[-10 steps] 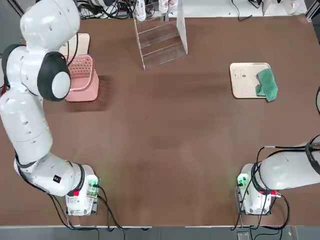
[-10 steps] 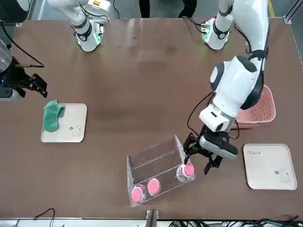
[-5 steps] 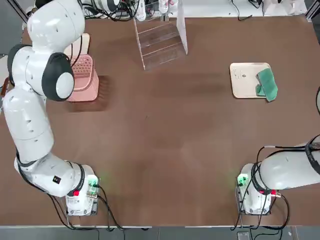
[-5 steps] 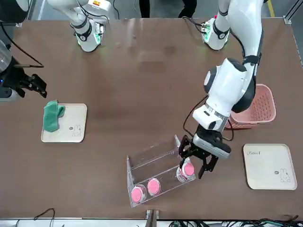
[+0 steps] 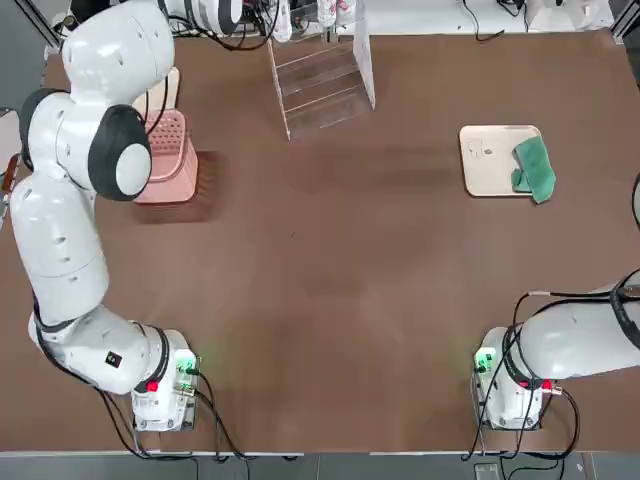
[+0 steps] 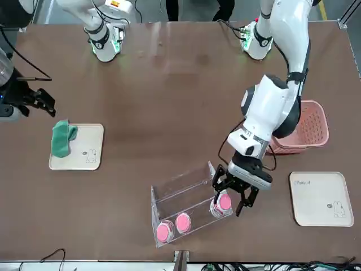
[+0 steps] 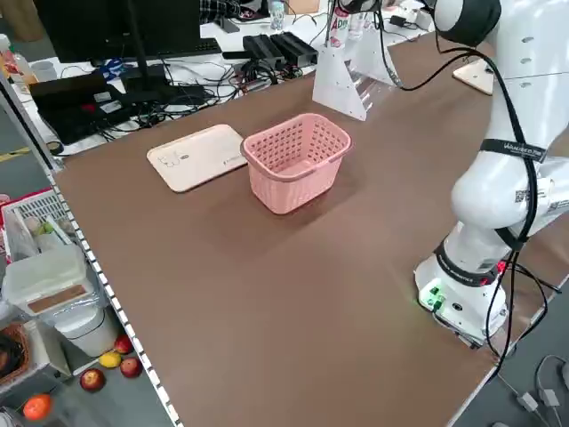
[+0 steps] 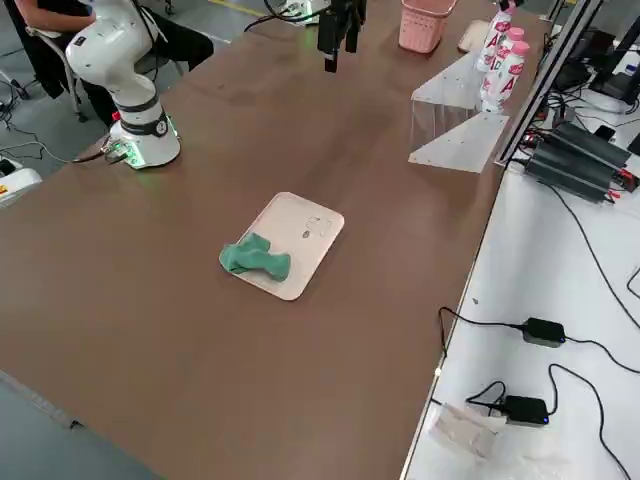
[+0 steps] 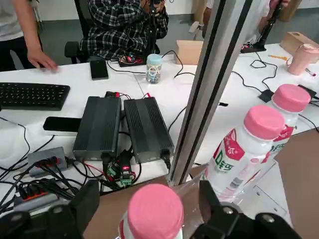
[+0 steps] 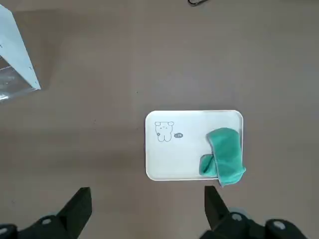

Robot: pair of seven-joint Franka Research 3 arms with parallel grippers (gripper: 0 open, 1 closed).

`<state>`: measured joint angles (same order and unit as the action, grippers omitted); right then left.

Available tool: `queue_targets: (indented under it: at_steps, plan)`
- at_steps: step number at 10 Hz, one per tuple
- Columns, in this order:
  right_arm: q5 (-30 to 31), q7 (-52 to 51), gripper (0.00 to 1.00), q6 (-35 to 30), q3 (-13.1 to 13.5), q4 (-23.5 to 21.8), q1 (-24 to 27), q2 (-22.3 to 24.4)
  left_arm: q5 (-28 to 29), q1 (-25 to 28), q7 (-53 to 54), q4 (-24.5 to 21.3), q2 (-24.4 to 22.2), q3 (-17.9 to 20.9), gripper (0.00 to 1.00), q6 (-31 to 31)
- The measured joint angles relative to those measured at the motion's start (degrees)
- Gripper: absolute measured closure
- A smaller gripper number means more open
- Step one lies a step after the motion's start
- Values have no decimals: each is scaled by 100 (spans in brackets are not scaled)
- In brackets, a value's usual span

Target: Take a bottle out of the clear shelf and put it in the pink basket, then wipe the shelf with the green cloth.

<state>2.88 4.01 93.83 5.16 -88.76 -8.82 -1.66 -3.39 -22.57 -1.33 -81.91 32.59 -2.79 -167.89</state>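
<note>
Fingers (image 9: 212,203) of left gripper (image 6: 232,195) straddling one bottle (image 6: 221,204) in clear shelf (image 6: 186,199), touching unclear; three bottles there. Right gripper (image 10: 147,211) spread wide above one green cloth (image 10: 224,155). One pink basket (image 6: 307,129) at shelf's two o'clock.

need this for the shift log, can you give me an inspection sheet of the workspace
surface: brown table, bare in the middle
job's things: three bottles in the clear shelf; pink basket holds nothing visible; green cloth on a cream tray
clutter: second cream tray beside the basket
grippers: left pincer around the end bottle, grip unclear; right pincer open, above the cloth tray
cables: at both arm bases
surroundings: desk with keyboard, seated people
</note>
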Motion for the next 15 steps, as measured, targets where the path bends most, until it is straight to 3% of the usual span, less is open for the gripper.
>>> queue_targets:
  at_steps: [5, 9, 11, 15]
  plan:
    - [0, -3, 0, 3, 0, 0, 3, -1, 207, 3, 0, -108, 0, 7, 16, -59]
    - [0, -6, 0, 8, 0, 0, 3, -2, 211, 3, 0, -112, -30, 10, 30, -70]
    - [0, -6, 0, 8, 0, 0, 3, -2, 211, 5, -2, -112, -38, 11, 43, -71]
    - [0, -6, 0, 8, 0, 0, 3, -2, 211, 0, -4, -148, -38, 11, 45, -71]
